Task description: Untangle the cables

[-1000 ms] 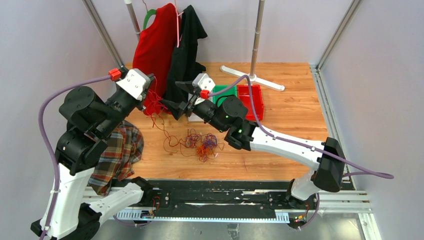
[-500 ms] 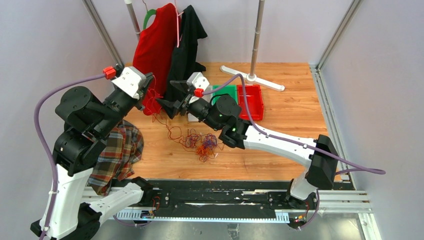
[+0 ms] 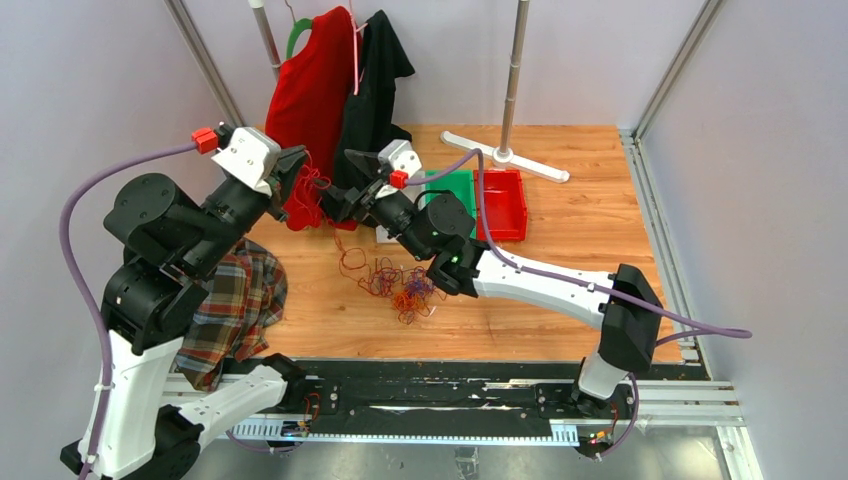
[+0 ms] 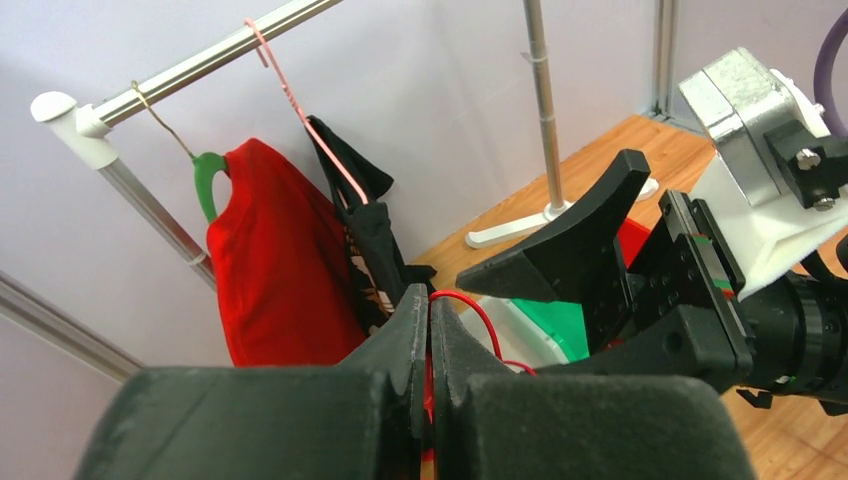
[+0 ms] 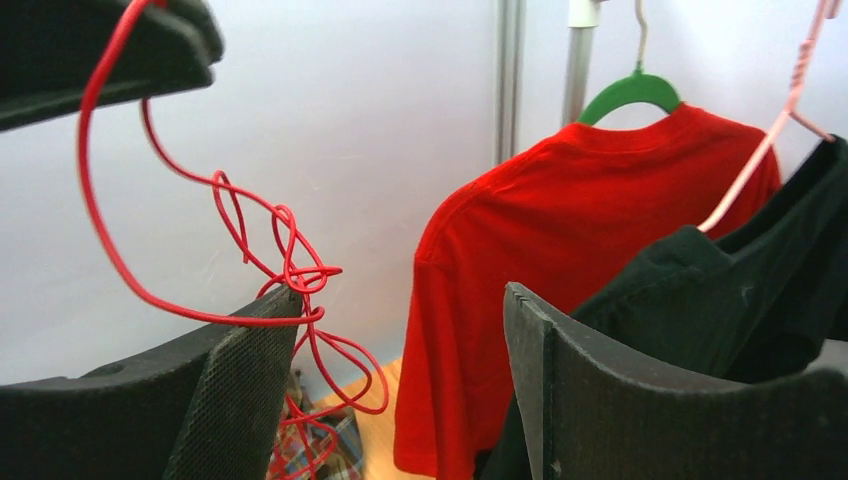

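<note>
i keep the left gripper (image 3: 298, 178) pinched on a red strand (image 5: 100, 240) raised off the cables (image 3: 402, 285) heaped on the table (image 3: 564, 340), and the right gripper (image 3: 336, 200), jaws spread, now sits closer beside it, ready to grab

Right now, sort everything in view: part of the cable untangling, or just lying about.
Job: cable tangle; red cable, pinched in the shut left gripper; open right gripper beside it.
Lying about: red shirt, black garment, plaid cloth, green bin, red bin, stand base.
</note>
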You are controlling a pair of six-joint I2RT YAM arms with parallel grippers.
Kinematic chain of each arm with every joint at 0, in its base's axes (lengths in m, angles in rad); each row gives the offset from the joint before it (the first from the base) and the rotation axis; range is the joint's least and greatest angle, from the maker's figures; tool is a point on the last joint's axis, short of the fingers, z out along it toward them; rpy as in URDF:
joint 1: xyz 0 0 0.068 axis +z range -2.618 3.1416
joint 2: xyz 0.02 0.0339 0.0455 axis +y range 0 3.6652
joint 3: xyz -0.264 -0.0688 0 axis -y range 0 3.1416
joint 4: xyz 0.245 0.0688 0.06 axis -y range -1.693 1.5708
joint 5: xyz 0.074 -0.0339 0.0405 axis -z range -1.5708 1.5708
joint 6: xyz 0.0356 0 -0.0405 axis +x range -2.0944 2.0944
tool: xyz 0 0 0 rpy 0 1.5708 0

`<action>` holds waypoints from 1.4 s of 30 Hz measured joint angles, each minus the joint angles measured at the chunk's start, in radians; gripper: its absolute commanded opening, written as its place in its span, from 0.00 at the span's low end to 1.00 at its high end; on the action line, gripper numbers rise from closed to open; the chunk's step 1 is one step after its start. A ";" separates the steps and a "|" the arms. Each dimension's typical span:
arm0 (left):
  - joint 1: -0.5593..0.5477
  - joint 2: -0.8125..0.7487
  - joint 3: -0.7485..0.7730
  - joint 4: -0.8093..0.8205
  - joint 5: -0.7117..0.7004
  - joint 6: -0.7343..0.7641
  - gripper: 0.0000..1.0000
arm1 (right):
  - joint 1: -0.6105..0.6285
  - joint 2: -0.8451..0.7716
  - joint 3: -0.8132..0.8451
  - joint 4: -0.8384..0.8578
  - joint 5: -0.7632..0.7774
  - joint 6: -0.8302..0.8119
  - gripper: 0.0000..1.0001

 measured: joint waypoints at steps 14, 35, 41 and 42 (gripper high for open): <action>0.000 0.024 0.033 0.024 0.115 -0.089 0.00 | 0.003 -0.012 -0.072 0.150 0.070 0.022 0.73; 0.000 0.071 0.036 0.249 0.372 -0.093 0.00 | -0.232 -0.512 -0.360 -0.053 -0.367 0.282 0.75; 0.000 0.085 0.076 0.286 0.579 -0.156 0.00 | -0.453 -0.473 -0.254 -0.145 -0.644 0.459 0.75; 0.000 0.089 0.078 0.291 0.603 -0.166 0.00 | -0.459 -0.448 -0.225 -0.160 -0.687 0.479 0.75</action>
